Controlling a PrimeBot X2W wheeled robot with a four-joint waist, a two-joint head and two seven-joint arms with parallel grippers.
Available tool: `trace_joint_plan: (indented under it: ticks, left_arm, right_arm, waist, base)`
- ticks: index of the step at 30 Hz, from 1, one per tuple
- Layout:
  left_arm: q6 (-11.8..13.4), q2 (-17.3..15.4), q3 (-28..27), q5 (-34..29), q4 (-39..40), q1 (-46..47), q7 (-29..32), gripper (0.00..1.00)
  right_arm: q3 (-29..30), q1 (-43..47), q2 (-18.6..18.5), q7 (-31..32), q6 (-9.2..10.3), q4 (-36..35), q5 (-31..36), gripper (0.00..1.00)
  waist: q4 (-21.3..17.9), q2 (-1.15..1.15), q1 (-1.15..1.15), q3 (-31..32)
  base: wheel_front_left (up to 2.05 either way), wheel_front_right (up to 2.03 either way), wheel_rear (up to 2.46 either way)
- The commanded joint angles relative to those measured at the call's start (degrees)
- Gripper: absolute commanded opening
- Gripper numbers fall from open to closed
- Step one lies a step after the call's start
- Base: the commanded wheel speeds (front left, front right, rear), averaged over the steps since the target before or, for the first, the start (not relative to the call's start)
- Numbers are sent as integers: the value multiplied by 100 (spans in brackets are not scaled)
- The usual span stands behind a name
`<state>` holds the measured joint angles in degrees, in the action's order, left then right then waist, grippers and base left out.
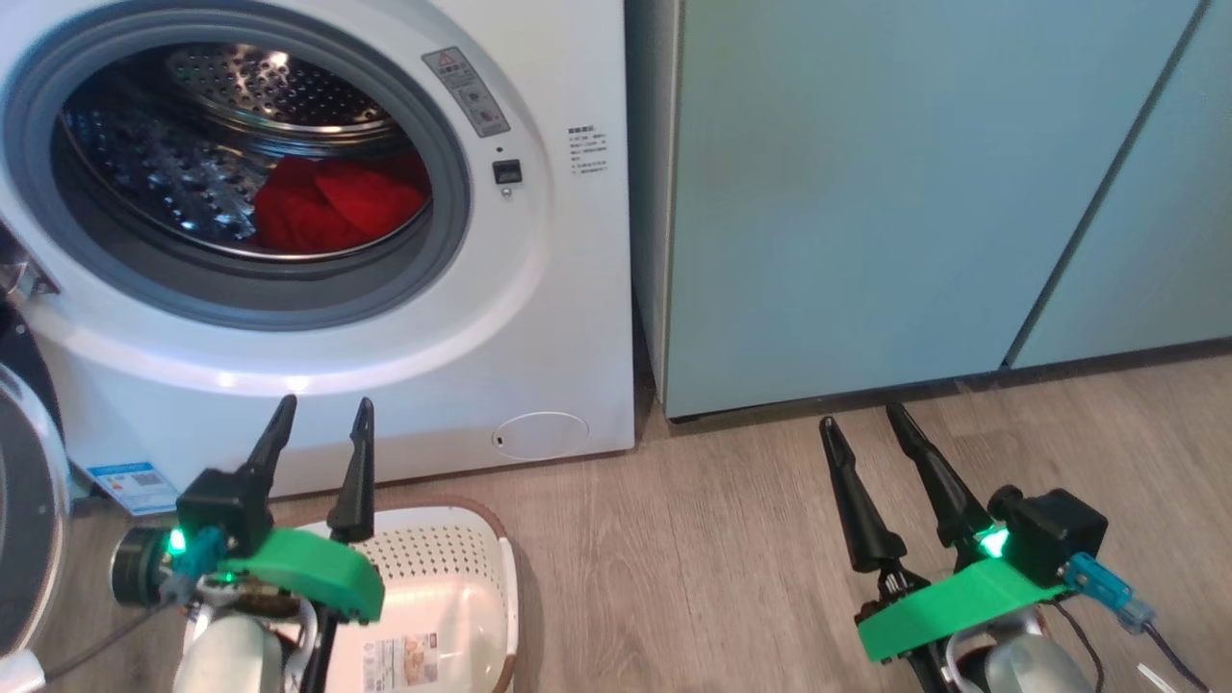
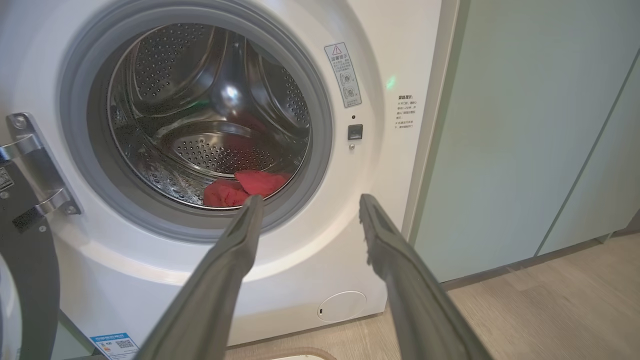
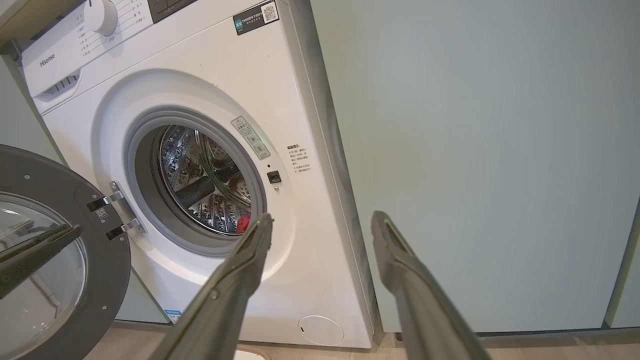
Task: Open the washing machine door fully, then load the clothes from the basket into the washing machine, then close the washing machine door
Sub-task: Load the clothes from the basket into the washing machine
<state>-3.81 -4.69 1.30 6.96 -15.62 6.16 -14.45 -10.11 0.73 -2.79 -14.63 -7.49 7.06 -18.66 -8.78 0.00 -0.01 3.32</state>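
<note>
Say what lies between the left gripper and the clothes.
Head view: the washing machine's white front and grey door seal lie between the left gripper and the clothes.

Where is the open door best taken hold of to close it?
Probably take the door by its rim, far from the hinge, coming from the left with the open left tool: it hangs swung out leftward, and the bulging glass offers no grip.

The washing machine (image 3: 210, 85) stands with its door (image 3: 102, 287) swung open at left. Red clothes (image 3: 243, 223) lie in the drum (image 3: 200, 165). The jaws gape, empty.
</note>
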Motion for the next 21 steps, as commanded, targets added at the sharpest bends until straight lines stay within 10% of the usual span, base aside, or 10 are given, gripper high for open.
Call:
trace_joint_plan:
  ticks: [1, 21]
  left_arm:
    - [46, -9, -193, -47, 254, 136, -54, 100]
    - [505, 179, 349, 270, 701, -445, -55, 100]
  right_arm:
    - [-117, -140, -9, -37, 0, -210, 19, 100]
    - [-77, -100, -9, -37, 0, -228, -39, 100]
  waist:
    - [43, 0, 1, 30]
    - [352, 0, 1, 149]
  base:
    - [0, 0, 0]
    - [0, 0, 0]
